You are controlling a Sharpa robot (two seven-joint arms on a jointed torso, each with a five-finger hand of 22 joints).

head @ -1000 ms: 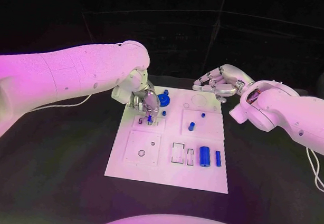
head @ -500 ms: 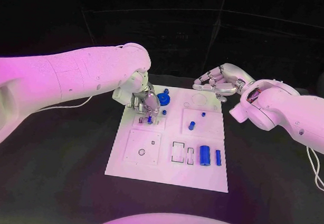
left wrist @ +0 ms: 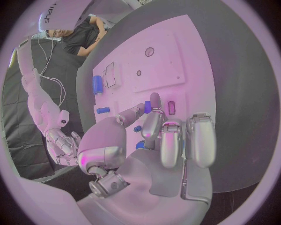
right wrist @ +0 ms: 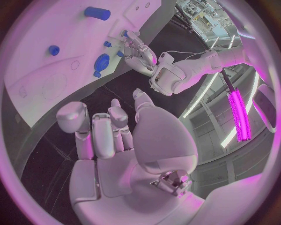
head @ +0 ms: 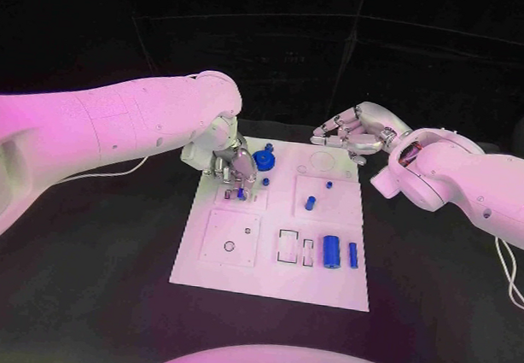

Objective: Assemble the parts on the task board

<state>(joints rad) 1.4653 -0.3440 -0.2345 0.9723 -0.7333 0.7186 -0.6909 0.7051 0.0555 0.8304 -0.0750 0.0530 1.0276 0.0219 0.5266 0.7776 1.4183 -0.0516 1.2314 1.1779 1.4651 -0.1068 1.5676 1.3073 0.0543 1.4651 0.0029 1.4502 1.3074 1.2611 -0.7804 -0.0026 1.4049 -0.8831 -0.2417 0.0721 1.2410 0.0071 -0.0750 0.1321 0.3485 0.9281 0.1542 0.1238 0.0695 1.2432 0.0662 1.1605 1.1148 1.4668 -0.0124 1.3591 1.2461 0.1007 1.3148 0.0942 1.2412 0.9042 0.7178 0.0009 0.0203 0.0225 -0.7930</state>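
Now, left hand (head: 232,169): over the far-left part of the task board (head: 206,267), fingertips down at a small blue part (head: 241,193); it seems to pinch it, though the grip is partly hidden.
Right hand (head: 355,134): off the board's far-right corner, fingers curled in, holding nothing.
Round blue part (head: 264,160): on the board, just beside the left hand.
Large blue cylinder (head: 330,253): lying in the near-right section, a thinner blue pin (head: 353,255) beside it.
Small blue peg (head: 310,204): mid-right panel.

Two bulky white arms, silver left hand (head: 232,169) and right hand (head: 355,134), seemingly thin trailing cables.
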